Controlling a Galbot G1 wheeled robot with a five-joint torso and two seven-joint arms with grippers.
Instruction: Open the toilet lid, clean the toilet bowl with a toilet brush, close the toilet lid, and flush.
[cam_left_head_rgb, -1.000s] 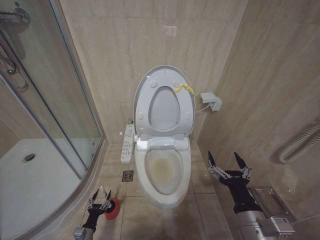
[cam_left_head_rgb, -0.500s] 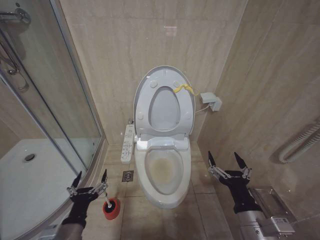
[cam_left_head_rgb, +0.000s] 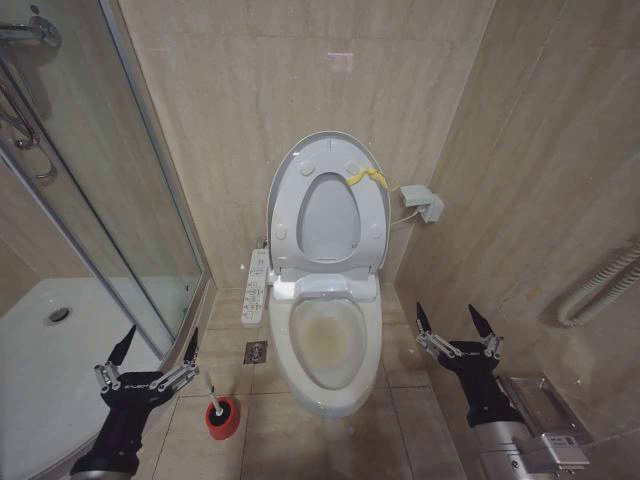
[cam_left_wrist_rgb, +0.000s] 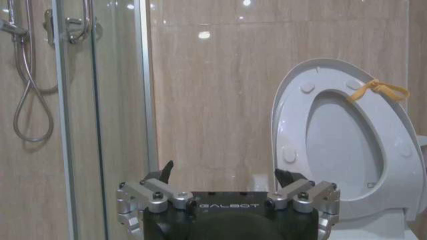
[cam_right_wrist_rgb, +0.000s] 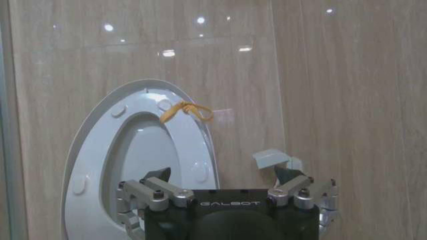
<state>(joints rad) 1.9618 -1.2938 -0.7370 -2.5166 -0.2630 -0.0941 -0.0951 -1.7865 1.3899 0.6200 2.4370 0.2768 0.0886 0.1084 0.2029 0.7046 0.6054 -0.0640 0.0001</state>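
left gripper (cam_left_head_rgb: 158, 352) spread, right gripper (cam_left_head_rgb: 459, 325) spread

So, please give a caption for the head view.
Toilet lid raised, stained toilet bowl exposed; both open grippers, left and right, flank it.

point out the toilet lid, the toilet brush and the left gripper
toilet lid (cam_left_head_rgb: 328, 215), head view, raised underside.
toilet brush (cam_left_head_rgb: 208, 392), head view, white handle above the red holder.
left gripper (cam_left_head_rgb: 157, 345), head view, gap between its open fingertips.

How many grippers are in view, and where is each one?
2. The left gripper hangs open above the floor left of the toilet bowl, by the toilet brush. The right gripper is open to the right of the bowl.
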